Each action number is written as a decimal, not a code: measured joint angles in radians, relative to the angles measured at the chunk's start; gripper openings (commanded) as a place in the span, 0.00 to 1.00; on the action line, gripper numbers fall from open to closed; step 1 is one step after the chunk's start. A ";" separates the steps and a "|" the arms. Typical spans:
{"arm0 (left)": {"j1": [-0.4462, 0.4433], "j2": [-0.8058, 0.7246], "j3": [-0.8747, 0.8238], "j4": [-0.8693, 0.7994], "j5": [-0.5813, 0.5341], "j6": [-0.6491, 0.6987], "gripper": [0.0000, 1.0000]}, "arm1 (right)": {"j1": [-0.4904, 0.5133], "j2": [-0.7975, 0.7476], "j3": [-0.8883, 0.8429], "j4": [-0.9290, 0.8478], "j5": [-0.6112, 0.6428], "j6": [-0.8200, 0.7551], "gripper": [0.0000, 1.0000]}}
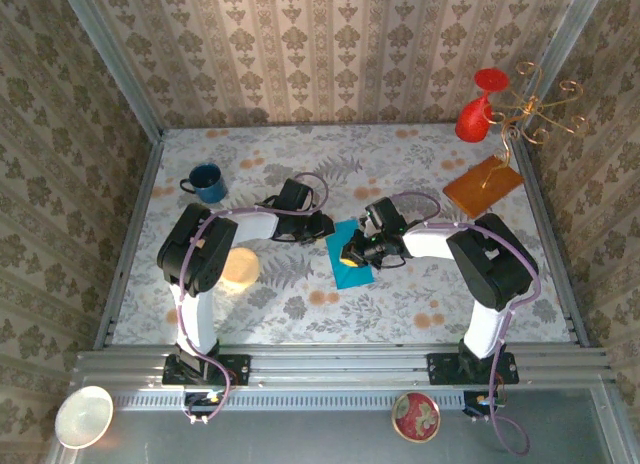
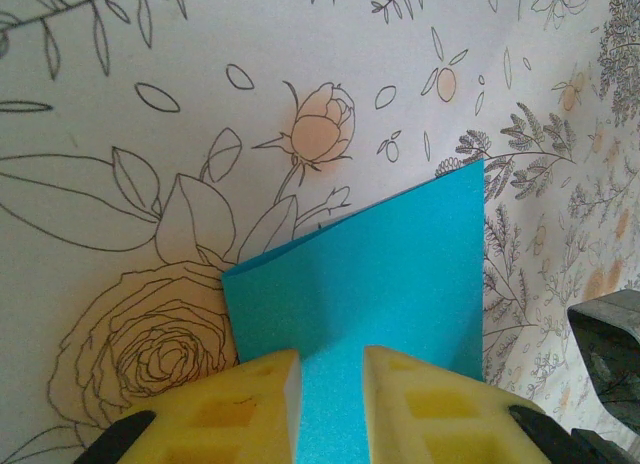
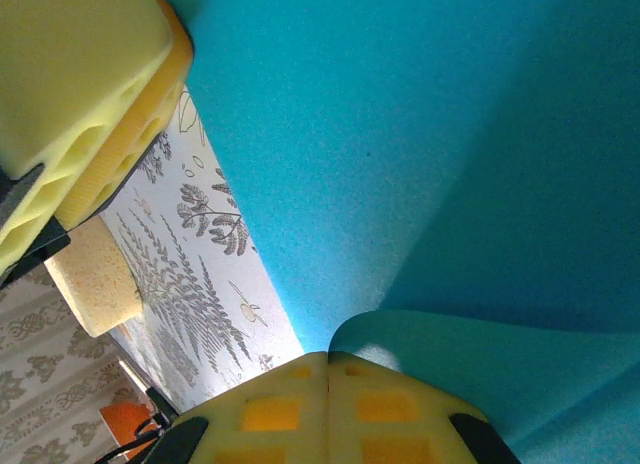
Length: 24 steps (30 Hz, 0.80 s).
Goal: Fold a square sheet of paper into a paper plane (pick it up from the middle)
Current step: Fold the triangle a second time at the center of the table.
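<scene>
Teal matte paper (image 2: 380, 284) lies folded, one edge curled.

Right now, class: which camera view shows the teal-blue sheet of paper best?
The left wrist view: the teal-blue sheet shows straight edges and two corners against the tablecloth. The top external view gives the sheet small, partly under the right pincer. The right wrist view sees the sheet too close, with a curled flap.

Top external: high over the near edge, looks down on the whole table (image 1: 400, 306). Left wrist: close, looks past left end effector (image 2: 330, 369) at teal sheet (image 2: 390, 274) ahead. Right wrist: closer still, over right end effector (image 3: 328, 369). All three views share the sheet.
</scene>
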 measured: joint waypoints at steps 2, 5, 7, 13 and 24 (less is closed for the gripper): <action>0.000 0.000 0.000 0.000 0.000 0.000 0.25 | 0.000 0.006 0.000 0.011 0.000 0.000 0.03; 0.000 0.000 0.000 -0.001 0.000 0.000 0.25 | 0.000 0.013 0.000 0.019 0.000 0.000 0.03; -0.001 0.000 0.000 0.000 0.000 0.000 0.25 | 0.000 0.015 0.000 0.021 0.000 0.000 0.02; -0.001 0.000 0.000 -0.001 0.000 0.000 0.25 | 0.000 0.016 0.000 0.022 0.000 0.000 0.03; -0.001 0.000 0.000 -0.002 0.000 0.000 0.25 | -0.002 0.017 0.000 0.021 0.018 0.001 0.03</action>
